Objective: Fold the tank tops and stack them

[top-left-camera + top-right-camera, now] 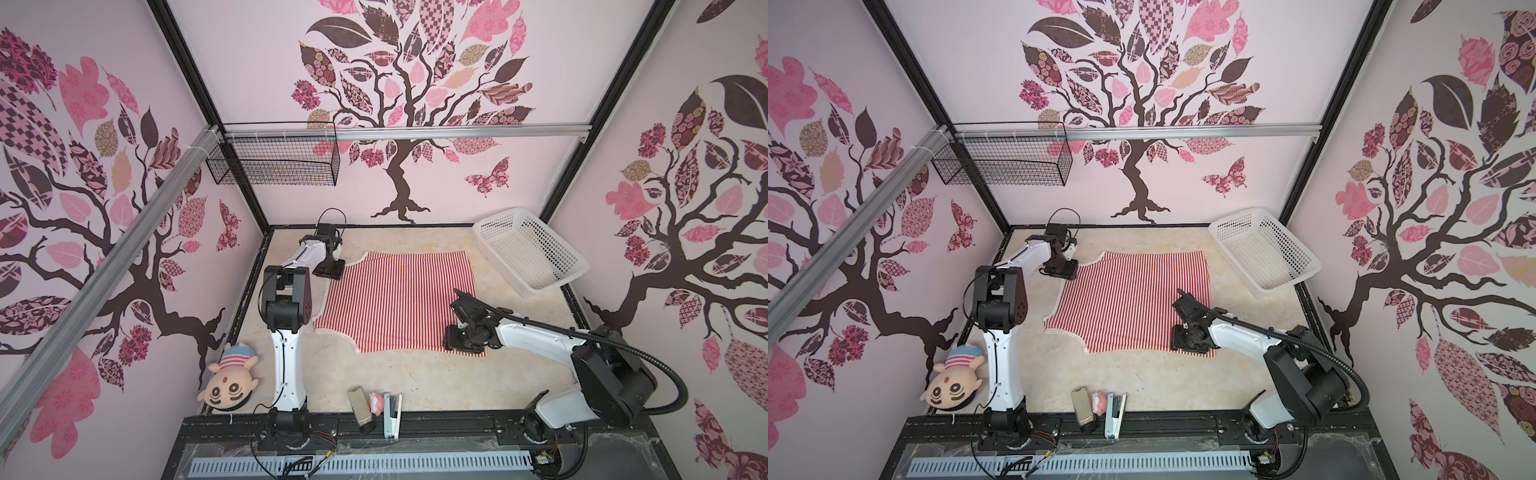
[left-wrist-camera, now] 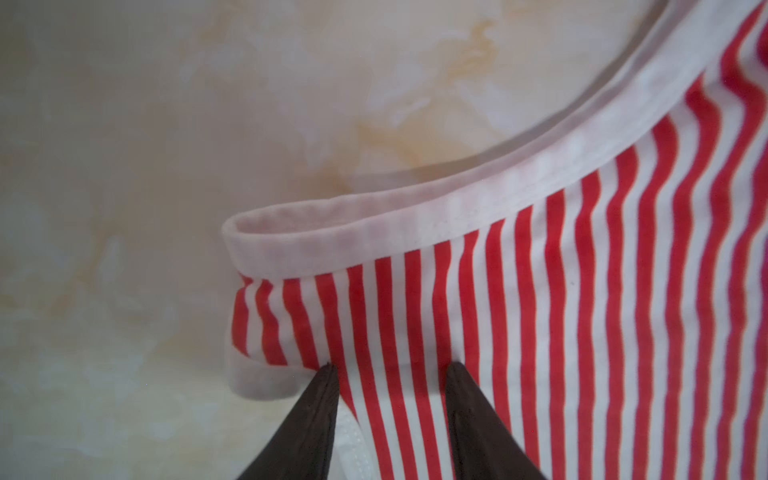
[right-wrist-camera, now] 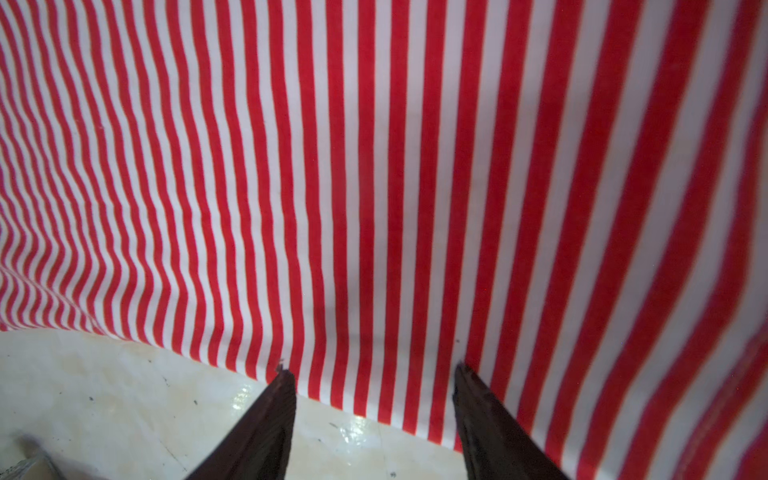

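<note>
One tank top [image 1: 395, 303] [image 1: 1129, 303] with thin red-and-white stripes lies spread flat on the marbled table [image 1: 374, 382] in both top views. My left gripper [image 1: 328, 270] [image 1: 1061, 270] sits at its far left corner. In the left wrist view this gripper [image 2: 390, 370] is open, its dark fingers [image 2: 320, 415] straddling the white-trimmed shoulder strap [image 2: 332, 241]. My right gripper [image 1: 455, 340] [image 1: 1183, 338] is low over the near right hem corner. In the right wrist view it [image 3: 372, 374] is open, fingertips [image 3: 282, 399] at the near side edge, striped cloth [image 3: 374, 187] ahead.
A white plastic basket [image 1: 528, 253] stands at the back right, next to the top's hem side. A plush doll [image 1: 230, 384] lies at the front left by the left arm's base. Small items [image 1: 361, 405] and a white stapler-like thing [image 1: 392, 409] sit at the front edge.
</note>
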`<state>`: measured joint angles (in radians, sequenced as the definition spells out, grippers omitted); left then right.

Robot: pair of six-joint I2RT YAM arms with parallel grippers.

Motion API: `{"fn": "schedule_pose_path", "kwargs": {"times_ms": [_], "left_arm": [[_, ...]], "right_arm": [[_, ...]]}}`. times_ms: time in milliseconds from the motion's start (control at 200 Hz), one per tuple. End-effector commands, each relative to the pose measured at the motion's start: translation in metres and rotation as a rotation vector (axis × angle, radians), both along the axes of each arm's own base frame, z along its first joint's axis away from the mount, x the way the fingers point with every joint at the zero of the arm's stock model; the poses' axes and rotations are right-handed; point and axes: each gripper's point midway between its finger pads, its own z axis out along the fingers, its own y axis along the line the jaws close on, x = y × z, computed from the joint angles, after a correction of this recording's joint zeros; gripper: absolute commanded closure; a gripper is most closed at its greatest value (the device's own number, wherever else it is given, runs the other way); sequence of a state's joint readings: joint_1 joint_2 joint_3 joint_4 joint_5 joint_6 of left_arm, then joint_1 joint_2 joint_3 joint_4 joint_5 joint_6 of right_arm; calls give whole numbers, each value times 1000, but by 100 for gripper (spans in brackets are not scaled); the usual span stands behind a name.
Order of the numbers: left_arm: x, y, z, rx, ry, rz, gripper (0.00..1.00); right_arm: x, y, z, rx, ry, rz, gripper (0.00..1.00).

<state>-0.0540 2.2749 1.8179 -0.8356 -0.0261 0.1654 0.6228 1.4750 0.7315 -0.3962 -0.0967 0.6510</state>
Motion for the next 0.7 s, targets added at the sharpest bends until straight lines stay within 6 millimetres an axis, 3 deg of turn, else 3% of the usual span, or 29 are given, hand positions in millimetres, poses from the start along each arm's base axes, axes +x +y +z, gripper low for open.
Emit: {"fn": "schedule_pose_path", "kwargs": {"times_ms": [0,230,340,395,510,600,695], "left_arm": [[-7,23,-16,69,57,15,54],[-12,44,-13,116,52,24,55],[-14,44,5,120,16,16,55],[-16,40,24,101,-16,10,54],[-25,26,72,40,-117,-14,53],[-45,7,105,-2,-171,-73,52],[-77,-14,126,6,-209,-158,52]], "right_arm": [[-1,11,-8,-4,28,7,37],[0,33,-15,8,60,42,37],[1,39,-8,29,58,50,37],[3,42,5,52,30,60,36],[12,39,55,99,-101,43,30],[17,31,89,99,-175,18,24],[14,15,100,47,-193,-8,24]]}}
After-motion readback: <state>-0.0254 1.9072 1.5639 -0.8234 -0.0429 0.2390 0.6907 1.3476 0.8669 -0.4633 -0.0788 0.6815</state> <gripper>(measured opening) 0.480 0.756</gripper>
